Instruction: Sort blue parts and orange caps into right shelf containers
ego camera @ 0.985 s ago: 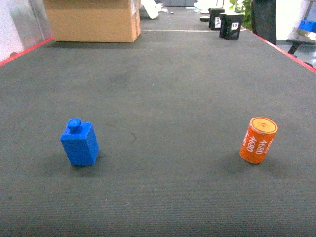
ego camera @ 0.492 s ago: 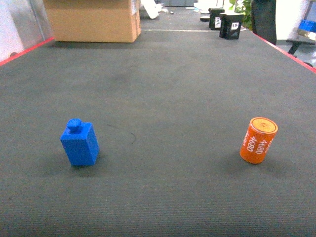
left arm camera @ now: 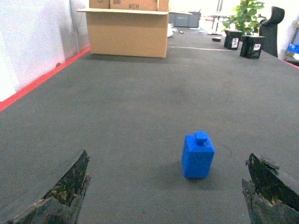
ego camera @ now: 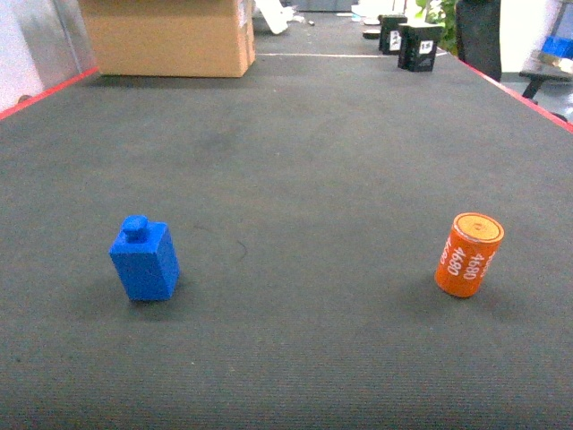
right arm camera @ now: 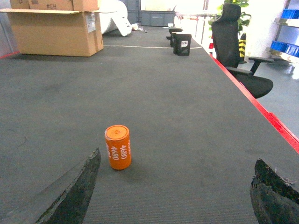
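Note:
A blue part (ego camera: 144,260) stands upright on the dark mat at the left, also seen in the left wrist view as a blue part (left arm camera: 198,155). An orange cap (ego camera: 468,253) marked "4680" stands upright at the right, and the right wrist view shows the orange cap (right arm camera: 117,147). My left gripper (left arm camera: 166,196) is open, its fingers wide apart, with the blue part ahead and right of centre. My right gripper (right arm camera: 175,191) is open too, the orange cap ahead near its left finger. Neither gripper shows in the head view. The right shelf containers are in view.
A cardboard box (ego camera: 170,36) stands at the far left of the table. Two black boxes (ego camera: 410,40) sit at the far right. A black office chair (right arm camera: 236,51) stands past the red table edge (right arm camera: 266,119) on the right. A red edge (left arm camera: 37,81) borders the left.

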Controlling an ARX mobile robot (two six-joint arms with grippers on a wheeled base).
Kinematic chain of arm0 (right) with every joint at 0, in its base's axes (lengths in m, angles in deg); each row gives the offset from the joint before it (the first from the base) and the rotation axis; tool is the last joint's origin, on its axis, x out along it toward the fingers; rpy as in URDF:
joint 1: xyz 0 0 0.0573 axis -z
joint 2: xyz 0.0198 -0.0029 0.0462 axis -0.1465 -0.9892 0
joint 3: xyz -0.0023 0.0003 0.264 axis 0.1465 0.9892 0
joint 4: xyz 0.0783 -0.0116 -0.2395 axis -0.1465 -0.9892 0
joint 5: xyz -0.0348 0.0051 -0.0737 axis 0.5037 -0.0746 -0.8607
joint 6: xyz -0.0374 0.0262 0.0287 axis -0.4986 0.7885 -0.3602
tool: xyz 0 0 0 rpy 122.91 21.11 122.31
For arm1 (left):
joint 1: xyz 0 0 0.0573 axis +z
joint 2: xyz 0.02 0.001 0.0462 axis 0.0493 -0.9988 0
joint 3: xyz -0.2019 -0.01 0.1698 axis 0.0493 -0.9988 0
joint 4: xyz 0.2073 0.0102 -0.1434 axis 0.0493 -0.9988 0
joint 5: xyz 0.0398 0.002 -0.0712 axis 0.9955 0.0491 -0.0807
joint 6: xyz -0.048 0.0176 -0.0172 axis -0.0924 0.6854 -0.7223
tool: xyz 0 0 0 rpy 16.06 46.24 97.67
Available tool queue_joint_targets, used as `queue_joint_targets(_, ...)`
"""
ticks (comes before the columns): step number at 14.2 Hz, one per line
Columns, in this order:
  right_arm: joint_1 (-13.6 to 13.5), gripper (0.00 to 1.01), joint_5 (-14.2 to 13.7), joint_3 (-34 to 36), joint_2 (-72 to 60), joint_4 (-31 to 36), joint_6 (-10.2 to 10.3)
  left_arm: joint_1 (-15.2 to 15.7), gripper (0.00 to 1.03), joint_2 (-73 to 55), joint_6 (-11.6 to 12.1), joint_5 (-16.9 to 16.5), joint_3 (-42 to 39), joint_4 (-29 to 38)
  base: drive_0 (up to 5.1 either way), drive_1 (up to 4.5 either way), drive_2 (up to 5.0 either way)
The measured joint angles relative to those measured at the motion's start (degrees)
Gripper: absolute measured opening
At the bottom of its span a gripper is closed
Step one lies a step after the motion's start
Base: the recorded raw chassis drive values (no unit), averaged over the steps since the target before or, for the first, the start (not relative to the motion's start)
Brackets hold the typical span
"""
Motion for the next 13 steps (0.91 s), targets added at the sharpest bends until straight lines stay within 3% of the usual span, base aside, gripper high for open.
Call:
queue_joint_targets(4,0.0,0.98,0.0,0.0,0.0,0.0,0.0,0.0,0.98,0.0,0.0,0.0,0.0,0.0,0.0,0.0,0.0)
queue_joint_targets(5,0.0,0.98,0.0,0.0,0.0,0.0,0.0,-4.5,0.98,-2.9,0.0,9.7,0.7,-1.6,0.0,0.0,0.0)
queue_joint_targets(6,-3.4,0.98,-7.5,-1.4,-2.9,-4.3,1.6,-11.2,0.98,-11.5,0.0,20.5,0.9,4.6,0.0,0.0,0.0)
queue_joint_targets(7,-8.4,0.98,-15.9,-2.5,-11.1,-0.4,3.3,-15.6,0.98,-20.1,0.0,27.3,1.0,12.6,0.0,0.0,0.0)
queue_joint_targets(8,-12.5,0.98,-21.5,-4.1,-19.7,6.5,4.7,-16.1,0.98,-28.4,0.0,28.1,2.1,20.8,0.0,0.0,0.0)
queue_joint_targets(9,-14.7,0.98,-22.9,-6.6,-28.3,14.6,5.2,-15.7,0.98,-39.1,0.1,27.1,5.0,30.5,0.0,0.0,0.0)
queue_joint_targets(11,-15.5,0.98,-20.1,-14.8,-49.3,31.5,6.0,-15.4,0.98,-60.3,-0.1,22.5,14.1,45.9,0.0,0.0,0.0)
queue_joint_targets(13,-16.6,0.98,-17.3,-21.7,-67.7,39.5,7.1,-15.1,0.98,-76.1,-1.0,19.6,22.1,50.1,0.0,0.0,0.0)
